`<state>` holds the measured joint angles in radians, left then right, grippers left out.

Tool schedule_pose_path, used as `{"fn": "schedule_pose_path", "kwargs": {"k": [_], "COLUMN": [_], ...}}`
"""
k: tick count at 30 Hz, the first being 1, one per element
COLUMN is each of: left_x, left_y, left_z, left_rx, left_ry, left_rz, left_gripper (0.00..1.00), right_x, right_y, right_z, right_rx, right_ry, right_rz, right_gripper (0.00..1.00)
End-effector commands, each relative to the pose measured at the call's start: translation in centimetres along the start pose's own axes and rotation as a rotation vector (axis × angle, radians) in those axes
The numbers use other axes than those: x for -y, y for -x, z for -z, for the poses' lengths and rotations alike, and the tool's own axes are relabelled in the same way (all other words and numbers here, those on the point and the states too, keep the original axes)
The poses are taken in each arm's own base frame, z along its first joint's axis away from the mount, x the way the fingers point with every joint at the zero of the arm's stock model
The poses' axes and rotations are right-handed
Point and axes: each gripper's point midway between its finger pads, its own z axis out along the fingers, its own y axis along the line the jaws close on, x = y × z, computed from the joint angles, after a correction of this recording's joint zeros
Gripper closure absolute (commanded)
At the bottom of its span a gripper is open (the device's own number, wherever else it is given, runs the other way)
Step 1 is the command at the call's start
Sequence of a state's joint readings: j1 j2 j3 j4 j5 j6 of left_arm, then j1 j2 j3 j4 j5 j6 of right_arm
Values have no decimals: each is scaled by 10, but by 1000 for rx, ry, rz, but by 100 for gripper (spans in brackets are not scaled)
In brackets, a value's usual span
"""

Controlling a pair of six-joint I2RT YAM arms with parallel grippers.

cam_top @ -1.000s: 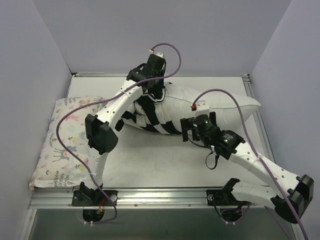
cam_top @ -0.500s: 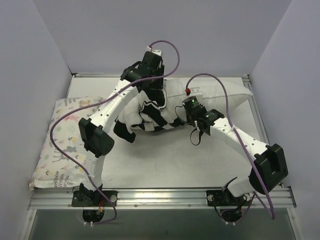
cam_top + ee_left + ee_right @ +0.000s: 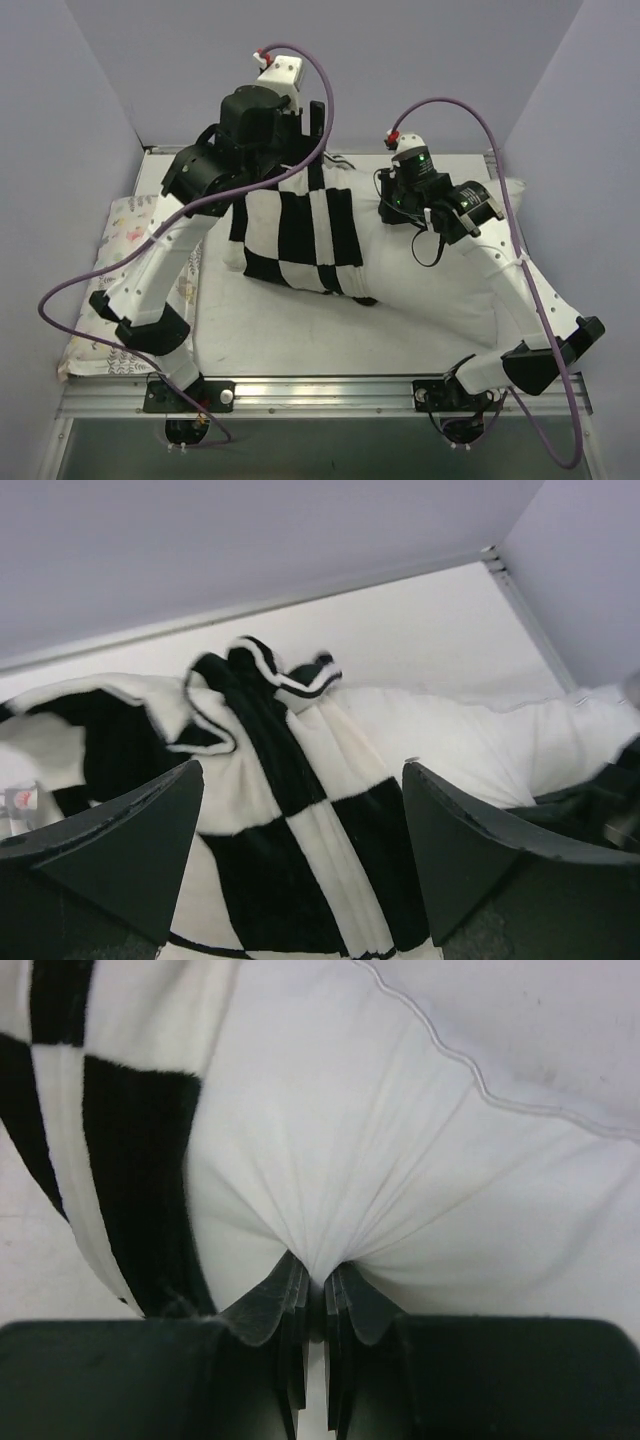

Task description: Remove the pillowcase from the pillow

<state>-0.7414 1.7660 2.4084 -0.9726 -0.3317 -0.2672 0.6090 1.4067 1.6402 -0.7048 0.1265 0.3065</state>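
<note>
The black and white checked pillowcase [image 3: 300, 235] still covers the left end of the white pillow [image 3: 440, 275]. The rest of the pillow lies bare to the right. My left gripper [image 3: 312, 135] hovers open above the pillowcase's far edge, and the left wrist view shows the checked pillowcase [image 3: 280, 810] below and between the wide-apart fingers [image 3: 120, 850], with nothing held. My right gripper [image 3: 318, 1275] is shut on a pinch of the bare pillow [image 3: 400, 1140], just right of the pillowcase's edge [image 3: 120, 1130]. From above, that right gripper [image 3: 385, 205] sits at the pillow's far side.
A pastel floral-print pillow [image 3: 125, 225] lies along the left wall, partly under the left arm. The table's raised metal rim [image 3: 320, 385] runs along the near edge, and grey walls close the back and both sides.
My left gripper has opened, let go of the pillowcase and risen. My right gripper moved onto the pillow, shut on it and lifted it. The pillowcase now lies flatter.
</note>
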Motion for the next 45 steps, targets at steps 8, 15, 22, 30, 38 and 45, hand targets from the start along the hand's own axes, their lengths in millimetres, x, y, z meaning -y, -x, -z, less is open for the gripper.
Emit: {"fn": "schedule_pose_path", "kwargs": {"k": [8, 15, 22, 30, 38, 45], "left_x": [10, 31, 6, -3, -25, -26], "left_y": [-114, -219, -268, -282, -274, -256], "left_z": [23, -26, -47, -47, -41, -30], "left_rx": [-51, -155, -237, -248, -247, -221], "left_ry": [-9, -108, 58, 97, 152, 103], "left_rz": [30, 93, 97, 118, 116, 125], "left_gripper": [8, 5, 24, 77, 100, 100], "right_x": [26, 36, 46, 47, 68, 58], "right_y": [-37, -44, -43, -127, -155, -152], "right_z": [-51, -82, -42, -29, -49, -68], "right_rx": [-18, -47, 13, -61, -73, -86], "right_ry": [-65, -100, -122, -173, -236, -144], "right_rz": [-41, -43, -65, -105, -174, -220], "right_gripper": [100, 77, 15, 5, 5, 39]}}
